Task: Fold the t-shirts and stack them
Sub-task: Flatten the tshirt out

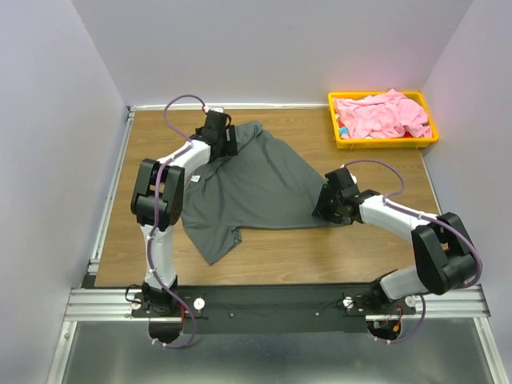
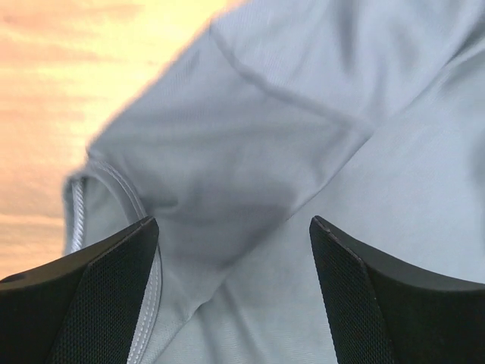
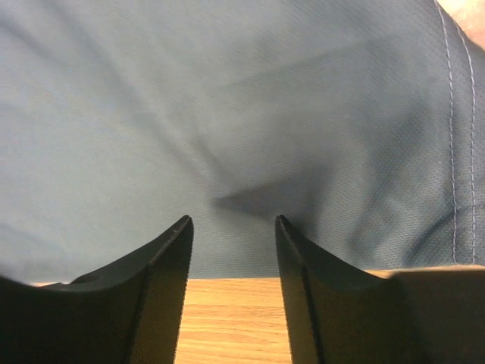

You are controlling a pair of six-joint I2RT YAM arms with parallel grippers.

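Overhead view: even, soft white light, sharp corner to corner; faint soft-edged shadows on the table (image 1: 272, 256) toward 6 o'clock.
Left wrist view: table at 10 o'clock blown out to orange glare; grey shirt (image 2: 303, 152) washed pale, slightly soft.
Right wrist view: dimmer, weave crisp, dark shadow at centre.

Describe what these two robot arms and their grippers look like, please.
Both the left arm and right arm have white tubular links joined by bulky black joint housings. A thin lilac cable loops along each. The left gripper and right gripper each carry two black, tapered fingers with finely dotted, mesh-like inner faces.
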